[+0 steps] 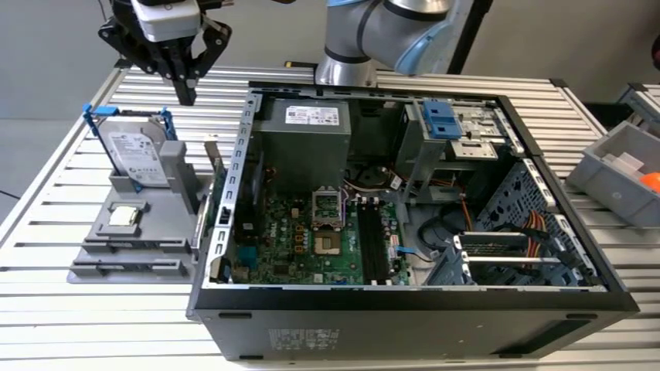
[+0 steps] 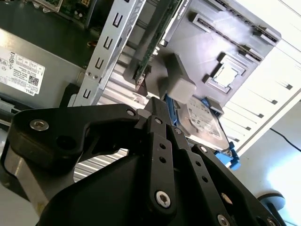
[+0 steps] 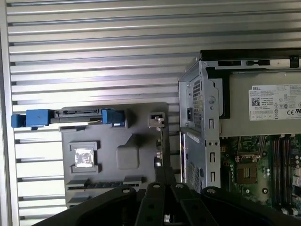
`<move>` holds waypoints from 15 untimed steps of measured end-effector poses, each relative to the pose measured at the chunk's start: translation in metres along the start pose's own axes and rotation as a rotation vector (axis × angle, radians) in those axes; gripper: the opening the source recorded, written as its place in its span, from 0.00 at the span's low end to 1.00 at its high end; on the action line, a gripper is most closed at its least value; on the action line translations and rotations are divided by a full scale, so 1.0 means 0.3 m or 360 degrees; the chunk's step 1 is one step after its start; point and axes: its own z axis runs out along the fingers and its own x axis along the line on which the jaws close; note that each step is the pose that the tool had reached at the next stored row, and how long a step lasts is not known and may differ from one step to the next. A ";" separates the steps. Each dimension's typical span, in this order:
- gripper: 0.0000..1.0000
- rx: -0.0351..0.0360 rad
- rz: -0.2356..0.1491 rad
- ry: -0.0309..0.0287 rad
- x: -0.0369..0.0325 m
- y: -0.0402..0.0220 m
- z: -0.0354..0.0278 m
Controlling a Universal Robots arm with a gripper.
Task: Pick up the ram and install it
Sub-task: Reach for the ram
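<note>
1. Black links of the end effector (image 2: 158,104) lie closest to the lens in both wrist views. The fingers (image 3: 164,181) come together to a narrow point, and nothing is between them.
2. The ram (image 2: 151,44) is not picked up. It stands on its long edge in a slot of the grey holder (image 2: 211,42), at the front of the holder.
3. In the exterior view the ram (image 1: 215,164) is a thin strip low along the front of the holder. The end effector (image 1: 187,94) hangs above the holder (image 1: 124,232), apart from the ram and touching nothing.
4. In the first wrist view the ram (image 3: 164,141) shows edge-on as a dark thin line, to the left of the closed fingertips.
5. On the same holder (image 3: 141,160) stands a silver hard drive (image 1: 136,151) in a blue frame, upright. A small square processor chip (image 1: 126,215) lies flat in a pocket in front of it.
6. The case lies open on its side. Inside is the green motherboard (image 1: 299,232) with long black slots (image 1: 372,239), and a grey power supply (image 1: 304,131) is behind the board.
7. Holder and case rest on the slatted metal tabletop (image 1: 62,309). A grey bin (image 1: 619,174) is at the exterior view's right edge.
8. The arm (image 1: 382,31) rises behind the case.
</note>
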 end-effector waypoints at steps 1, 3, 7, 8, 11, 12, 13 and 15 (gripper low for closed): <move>0.00 0.0000 0.0000 0.00000 0.004 0.000 0.000; 0.00 0.0000 0.0000 0.00001 0.011 -0.001 0.000; 0.00 0.0000 0.0000 0.00001 0.025 -0.002 0.000; 0.00 0.0000 0.0000 0.00000 0.029 -0.002 -0.001; 0.00 0.0000 0.0000 0.00001 0.040 -0.003 -0.001; 0.00 0.0000 0.0000 0.00001 0.044 -0.003 -0.001; 0.00 0.0000 0.0000 0.00000 0.048 -0.003 -0.001; 0.00 0.0000 0.0000 0.00001 0.055 -0.004 -0.001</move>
